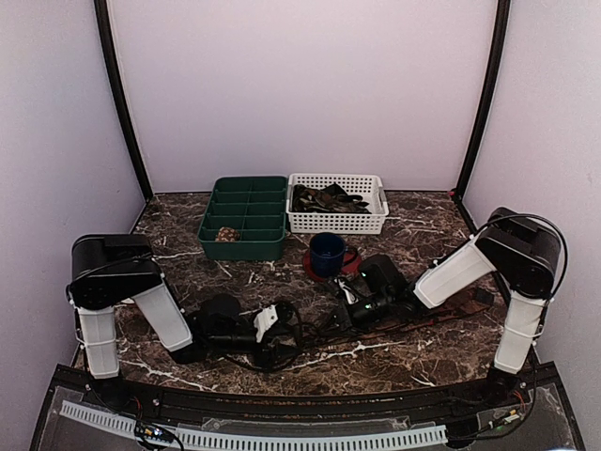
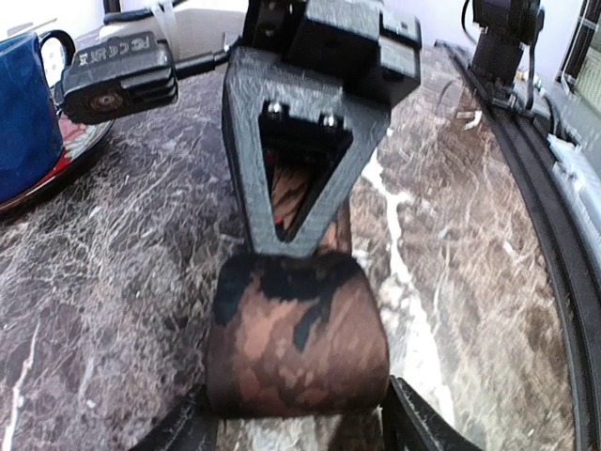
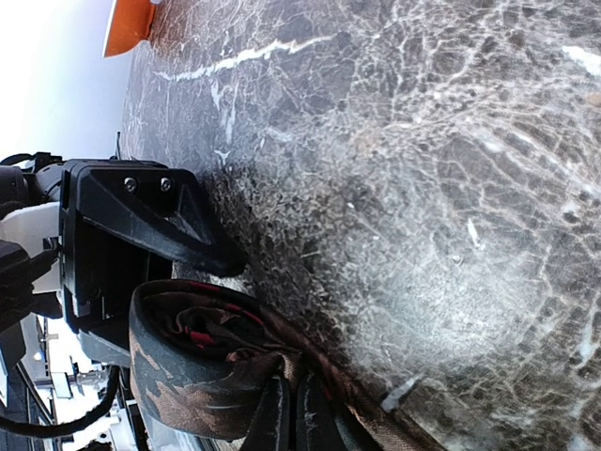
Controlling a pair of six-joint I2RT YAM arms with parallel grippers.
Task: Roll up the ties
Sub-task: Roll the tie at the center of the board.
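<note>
A dark brown patterned tie (image 1: 441,315) lies along the front of the marble table (image 1: 188,258), its left end wound into a coil (image 2: 296,338). My left gripper (image 1: 282,331) straddles the coil; its fingers (image 2: 418,427) are closing on both sides of it. My right gripper (image 1: 349,305) is shut, pinching the tie's fabric at the coil's outer edge. The coil (image 3: 178,376) shows red lining inside. In the left wrist view the right gripper's fingers (image 2: 300,188) stand just behind the coil. A rolled speckled tie (image 1: 227,234) sits in the green tray (image 1: 246,246).
A white basket (image 1: 338,224) at the back holds more dark ties (image 1: 327,198). A blue mug (image 1: 328,252) stands on a red coaster just behind the right gripper. Black cables loop by the left gripper. The table's front edge is near.
</note>
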